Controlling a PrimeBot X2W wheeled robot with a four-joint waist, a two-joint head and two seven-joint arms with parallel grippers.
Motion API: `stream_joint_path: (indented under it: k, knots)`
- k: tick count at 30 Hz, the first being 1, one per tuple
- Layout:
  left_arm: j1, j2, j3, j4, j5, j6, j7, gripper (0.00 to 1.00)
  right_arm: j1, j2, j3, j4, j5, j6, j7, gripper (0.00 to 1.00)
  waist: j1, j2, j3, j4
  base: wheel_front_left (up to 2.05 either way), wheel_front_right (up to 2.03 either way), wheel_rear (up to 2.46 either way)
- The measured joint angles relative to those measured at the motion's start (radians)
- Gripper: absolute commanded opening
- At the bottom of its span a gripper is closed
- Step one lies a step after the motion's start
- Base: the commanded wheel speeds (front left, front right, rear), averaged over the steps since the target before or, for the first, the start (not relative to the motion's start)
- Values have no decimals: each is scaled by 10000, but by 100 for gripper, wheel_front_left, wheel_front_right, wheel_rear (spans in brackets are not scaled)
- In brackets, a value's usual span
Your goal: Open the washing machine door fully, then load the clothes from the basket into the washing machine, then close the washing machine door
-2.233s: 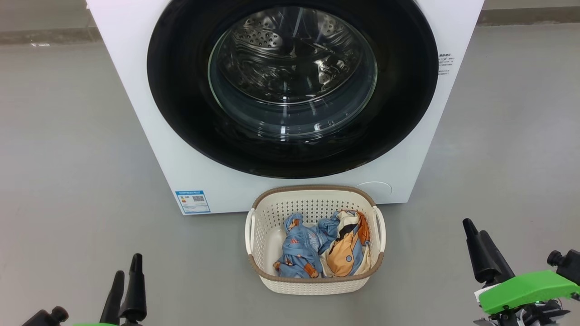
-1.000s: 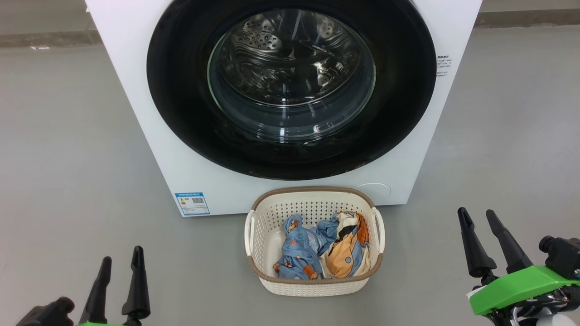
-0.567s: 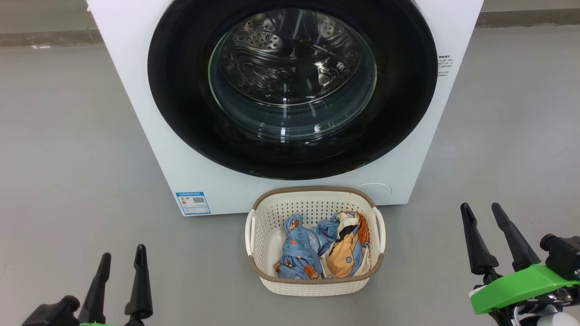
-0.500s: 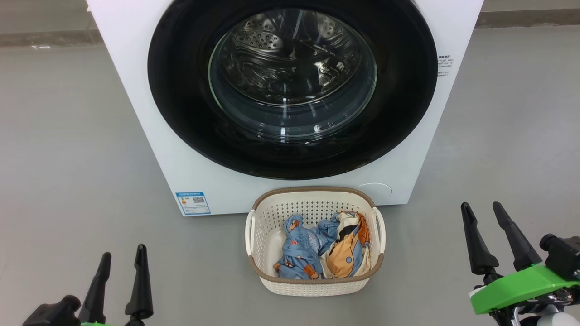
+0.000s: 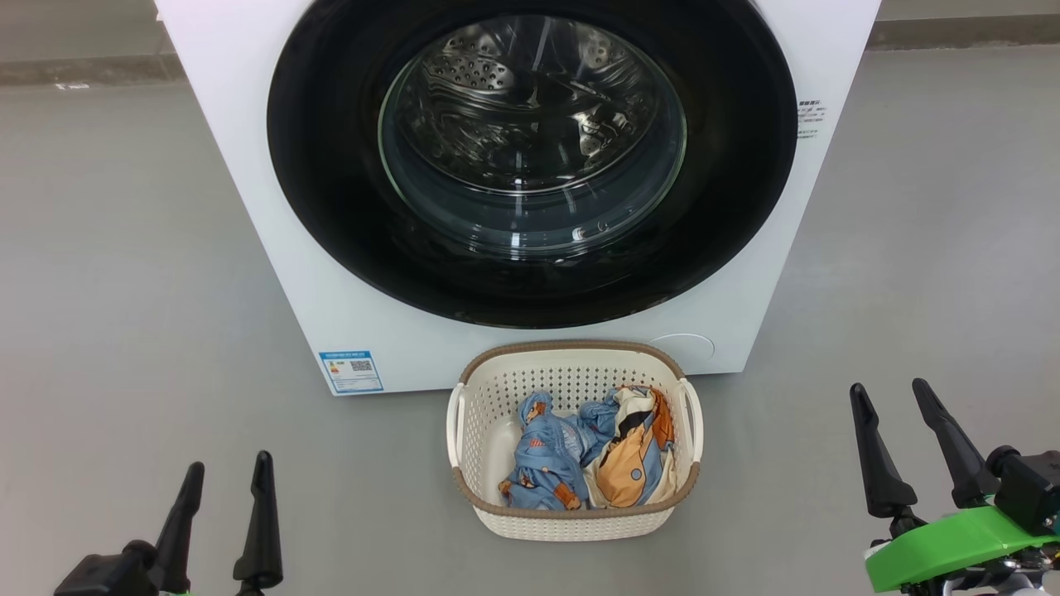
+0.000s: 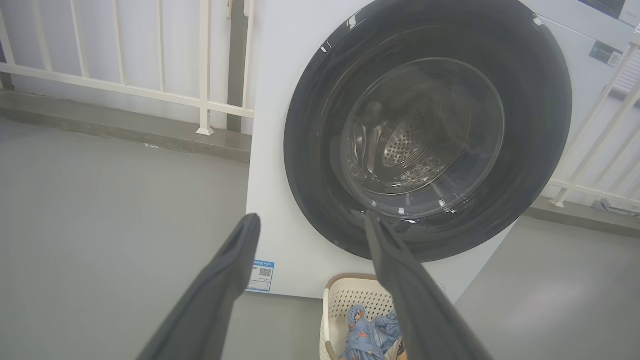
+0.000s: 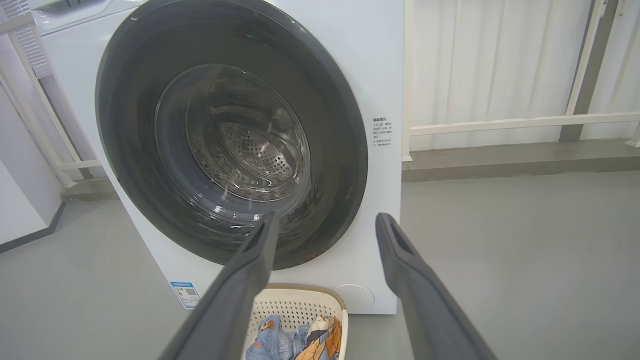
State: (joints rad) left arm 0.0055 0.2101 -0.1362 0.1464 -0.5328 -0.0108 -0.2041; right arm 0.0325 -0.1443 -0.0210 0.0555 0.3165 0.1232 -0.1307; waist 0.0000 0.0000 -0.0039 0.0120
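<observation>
The white washing machine [image 5: 248, 165] stands ahead with its round black-rimmed door [image 5: 331, 207] shut flat against the front, the steel drum visible through the glass [image 5: 534, 132]. Before it on the floor sits the cream basket [image 5: 571, 523], holding a light blue garment [image 5: 546, 463] and a cream garment with orange patches [image 5: 633, 468]. My left gripper [image 5: 229, 464] is open at the lower left, well clear of the basket. My right gripper [image 5: 888, 391] is open at the lower right, also apart from everything. The door [image 6: 310, 125] [image 7: 340, 125] shows large in both wrist views.
Grey floor [image 5: 124, 273] spreads on both sides of the machine. A blue label [image 5: 351, 371] sits low on the front. A white railing [image 6: 150, 92] runs behind on the left and another railing [image 7: 500, 122] on the right.
Both grippers stayed open. The right gripper has since risen slightly. Door, basket and clothes have not moved.
</observation>
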Motion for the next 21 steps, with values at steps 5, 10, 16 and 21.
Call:
stream_joint_path:
  k: [5, 10, 16, 21]
  knots:
    - [0, 2, -54, 21, 0, 0, 0, 100, 24, 52, -79, 2, -8, 0, -2, 100, 1, 0, 12, -12, 0, 0, 0]
    - [0, 65, -75, 33, -2, 0, 2, 100, 24, 88, -96, 0, -12, 0, -42, 100, 0, 0, 20, -25, 0, 0, 0]
    - [0, 142, -107, 71, -2, 2, 4, 100, 24, 109, -98, -2, -13, 0, -44, 100, 0, 0, 43, -29, 0, 0, 0]
    - [-1, 242, -272, 63, 173, 90, 31, 100, 23, 111, -94, -19, -15, 0, -44, 100, 0, 0, 119, -31, 12, 12, -24]
